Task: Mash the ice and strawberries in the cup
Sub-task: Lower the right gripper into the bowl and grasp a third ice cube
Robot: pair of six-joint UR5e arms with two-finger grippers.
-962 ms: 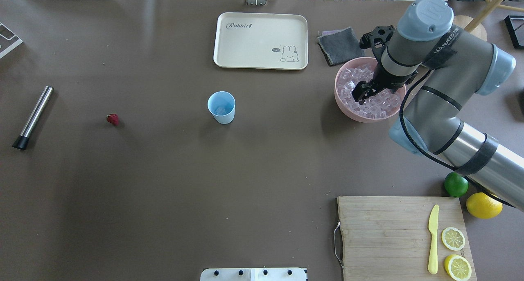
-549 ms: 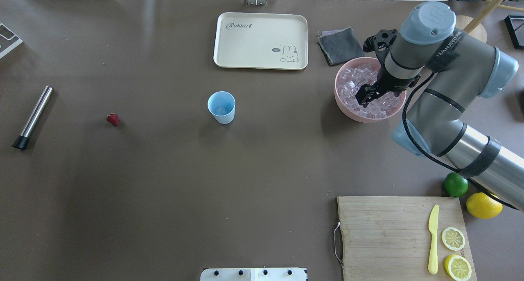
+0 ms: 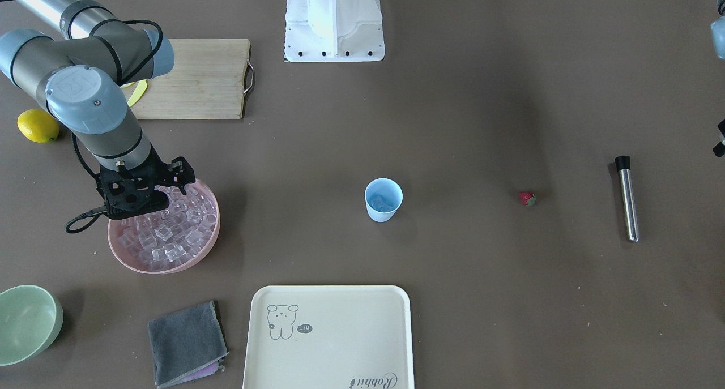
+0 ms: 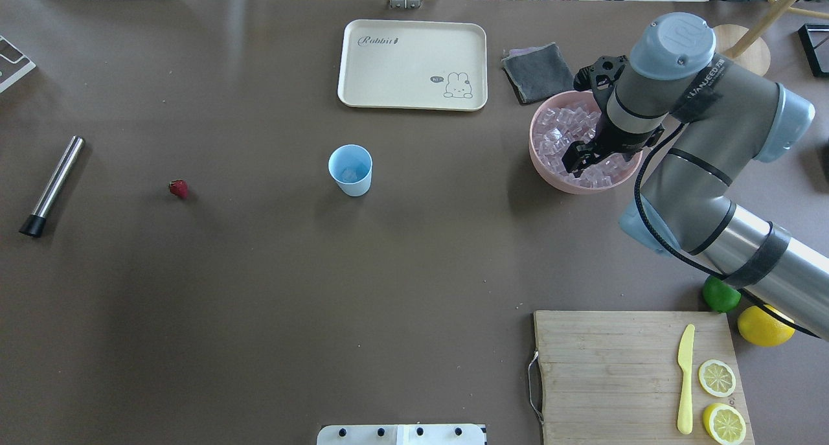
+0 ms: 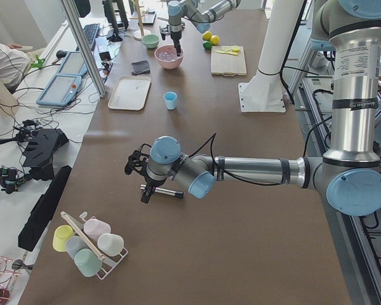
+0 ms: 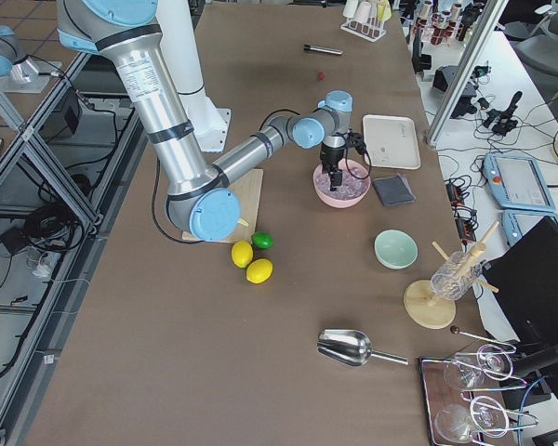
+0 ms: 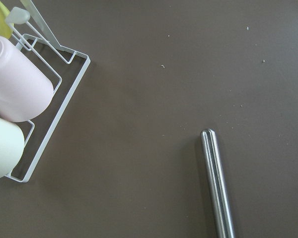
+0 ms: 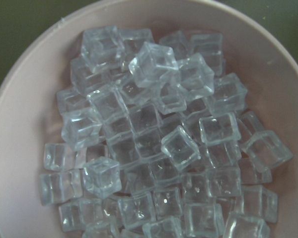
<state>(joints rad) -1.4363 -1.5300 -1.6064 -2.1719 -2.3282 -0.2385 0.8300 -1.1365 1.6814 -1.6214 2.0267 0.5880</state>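
The cream rectangular plastic tray (image 4: 401, 69) is carrying the dark script word "Rabbit" (image 4: 379, 40) near one corner, reading upright in the overhead view and upside down in the front-facing view. Beside the rabbit drawing (image 4: 458, 85) on the tray, a dark speech bubble (image 4: 437, 79) is holding marks too small to read. Right of the tray in the overhead view, a black strap (image 4: 703, 82) around the grey right arm (image 4: 706, 147) is showing white letters "ANJEED", the start being unclear. The arm's blue-grey round cap (image 4: 673, 40) is bearing a faint "UR" logo.
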